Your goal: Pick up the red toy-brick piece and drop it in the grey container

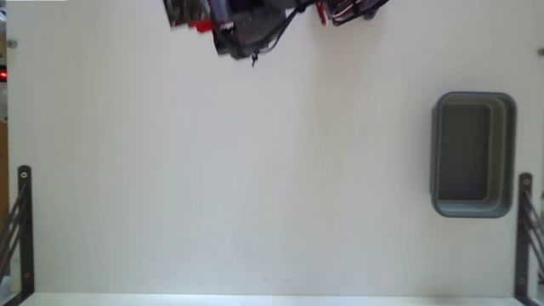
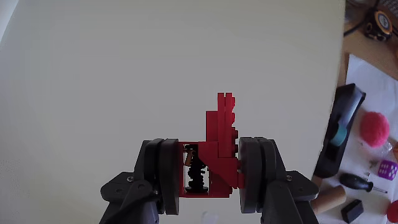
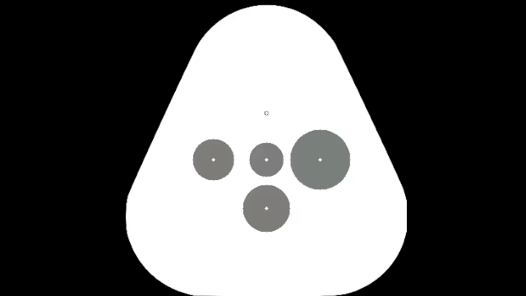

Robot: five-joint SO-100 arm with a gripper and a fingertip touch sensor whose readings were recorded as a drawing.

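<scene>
The jaws clamp the red toy-brick piece [image 2: 214, 158] above the desk [image 1: 255, 187], ready for carrying to the grey container [image 1: 473, 204].

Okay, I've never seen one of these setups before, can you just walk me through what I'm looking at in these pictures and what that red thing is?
This is a small robot arm working on a white table. One picture comes from a fixed camera looking down at the table; the arm shows only as dark parts and wires at the top edge. A grey container, apparently empty, sits at the right of that view. The other picture comes from a camera riding on the arm's wrist. It shows the end effector, the two-fingered grasping part, closed on the red toy-brick piece, which sticks up between the black fingers. Clutter off the table edge at the right of that view is unrelated. The black-and-white picture is a sensor readout, not a view of the scene.
</scene>
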